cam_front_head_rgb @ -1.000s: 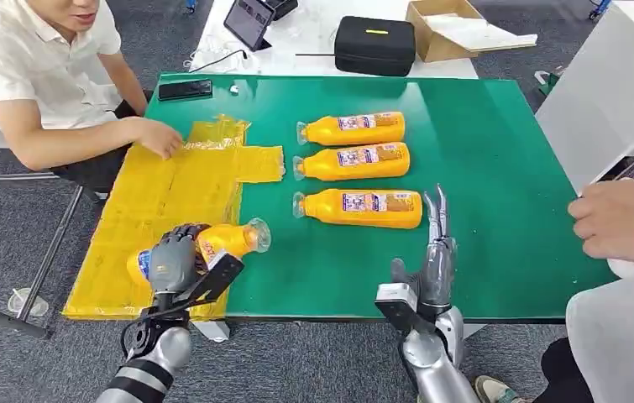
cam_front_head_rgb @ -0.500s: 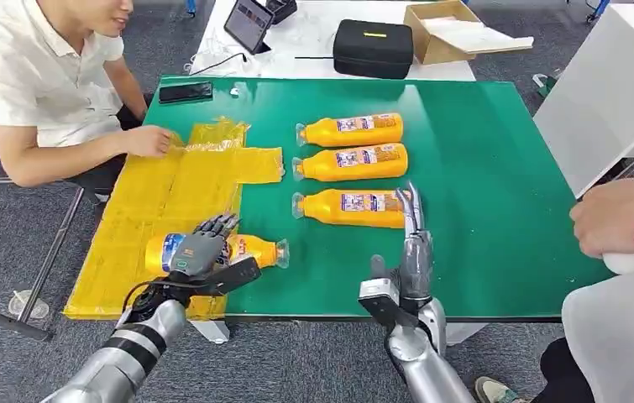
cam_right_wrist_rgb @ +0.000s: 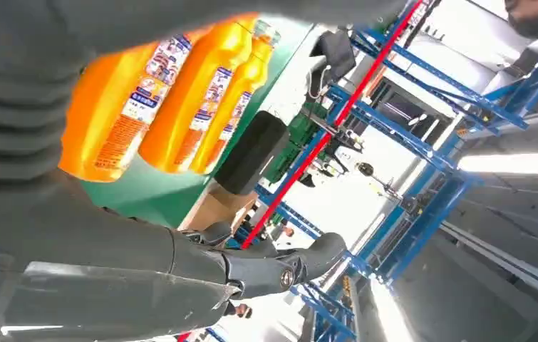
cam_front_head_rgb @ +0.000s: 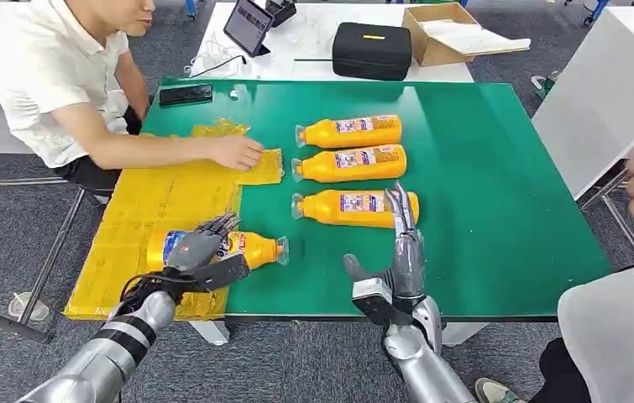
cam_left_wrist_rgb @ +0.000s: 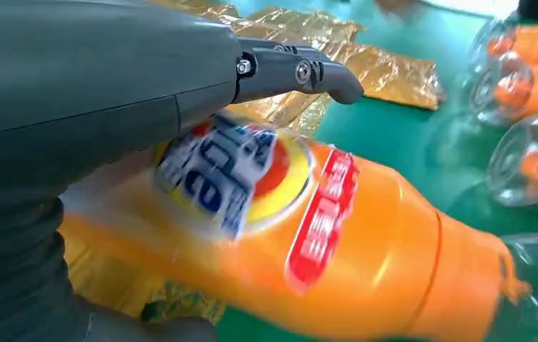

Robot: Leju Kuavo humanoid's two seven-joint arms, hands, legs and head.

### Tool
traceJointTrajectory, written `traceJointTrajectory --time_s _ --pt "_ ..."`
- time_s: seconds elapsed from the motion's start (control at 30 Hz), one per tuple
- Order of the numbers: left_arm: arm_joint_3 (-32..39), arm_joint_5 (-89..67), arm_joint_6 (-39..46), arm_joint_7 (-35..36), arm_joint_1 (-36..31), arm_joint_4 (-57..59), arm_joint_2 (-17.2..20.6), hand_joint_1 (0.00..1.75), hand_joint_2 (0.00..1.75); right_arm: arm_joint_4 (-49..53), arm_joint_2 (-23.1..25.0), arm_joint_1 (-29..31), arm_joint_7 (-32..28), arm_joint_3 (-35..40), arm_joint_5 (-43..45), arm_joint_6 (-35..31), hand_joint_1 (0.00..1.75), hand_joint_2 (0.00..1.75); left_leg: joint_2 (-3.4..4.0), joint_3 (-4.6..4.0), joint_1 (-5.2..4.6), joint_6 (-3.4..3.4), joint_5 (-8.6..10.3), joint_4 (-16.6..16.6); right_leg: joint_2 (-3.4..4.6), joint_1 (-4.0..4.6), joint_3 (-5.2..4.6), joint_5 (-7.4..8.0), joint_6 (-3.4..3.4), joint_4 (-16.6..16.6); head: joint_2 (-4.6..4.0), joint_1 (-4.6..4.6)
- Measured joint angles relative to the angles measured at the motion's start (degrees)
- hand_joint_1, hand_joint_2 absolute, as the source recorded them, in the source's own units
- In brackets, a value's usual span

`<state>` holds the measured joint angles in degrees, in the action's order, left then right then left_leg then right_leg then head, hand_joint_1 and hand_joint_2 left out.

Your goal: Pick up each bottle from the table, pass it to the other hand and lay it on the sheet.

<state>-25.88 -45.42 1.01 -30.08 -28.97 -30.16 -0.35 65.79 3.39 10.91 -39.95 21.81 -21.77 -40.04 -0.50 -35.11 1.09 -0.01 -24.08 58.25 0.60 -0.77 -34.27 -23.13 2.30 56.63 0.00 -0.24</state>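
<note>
Your desk (cam_front_head_rgb: pixel 498 168) carries three bottles in a row (cam_front_head_rgb: pixel 348 162) beside the yellow sheet (cam_front_head_rgb: pixel 162 210). One bottle (cam_front_head_rgb: pixel 238 249) lies at the sheet's edge under your left hand (cam_front_head_rgb: pixel 198 252), fingers loosely draped. It is already released; your right hand (cam_front_head_rgb: pixel 403 243), fingers straight and together, nears the closest bottle (cam_front_head_rgb: pixel 347 206).

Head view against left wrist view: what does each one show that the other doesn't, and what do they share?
Head view alone: the right robot hand open beside the nearest of three orange plastic bottles lined up on the green table, a person's hand on the sheet, and a black case behind. Left wrist view alone: the released bottle's blue-and-red label up close. Both: the left robot hand resting on the orange bottle lying partly on the crinkled yellow sheet.
</note>
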Motion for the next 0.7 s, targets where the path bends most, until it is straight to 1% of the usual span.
traceJointTrajectory --time_s 0.1,0.33,0.47,0.6,0.7 --pt "0.0 1.1 2.9 -1.1 1.7 -1.7 -0.2 0.0 1.75 -0.3 -0.2 0.0 0.0 0.0 -0.1 0.0 0.0 1.75 0.0 -0.05 0.0 -0.01 0.01 0.0 0.0 0.0 -0.05 0.0 0.0 0.0 0.0 0.0" --pt "0.0 2.1 5.5 -2.5 4.4 -4.9 -0.3 0.0 1.75 -0.7 -0.3 -0.2 0.0 -0.1 -0.6 0.0 0.0 1.75 0.01 -0.15 -0.01 -0.01 0.01 0.0 0.01 -0.01 -0.18 0.0 0.0 0.0 0.0 0.02" --pt "-0.7 2.1 6.4 -2.9 8.5 -12.6 -0.1 0.0 1.75 -0.7 -0.6 -0.8 0.0 -0.4 -0.8 0.0 0.0 1.75 0.01 -0.45 0.0 -0.01 0.02 0.0 0.0 0.0 -0.46 0.0 0.0 0.0 0.0 0.0" --pt "-2.6 2.5 6.4 -2.2 11.9 -21.6 1.2 0.0 1.75 -0.7 -0.9 -1.2 0.0 -0.6 -1.9 0.0 0.0 1.75 0.01 -0.64 0.0 -0.01 0.02 0.0 0.0 -0.01 -0.64 0.0 0.01 0.0 0.0 0.0" --pt "-3.7 4.7 8.8 -2.8 13.5 -26.1 1.8 0.0 1.75 -0.9 -0.8 -1.2 0.0 -1.3 -7.4 0.0 0.0 1.75 0.01 -0.66 0.0 -0.01 0.01 0.0 0.01 -0.01 -0.69 0.0 0.01 0.0 0.0 -0.02"
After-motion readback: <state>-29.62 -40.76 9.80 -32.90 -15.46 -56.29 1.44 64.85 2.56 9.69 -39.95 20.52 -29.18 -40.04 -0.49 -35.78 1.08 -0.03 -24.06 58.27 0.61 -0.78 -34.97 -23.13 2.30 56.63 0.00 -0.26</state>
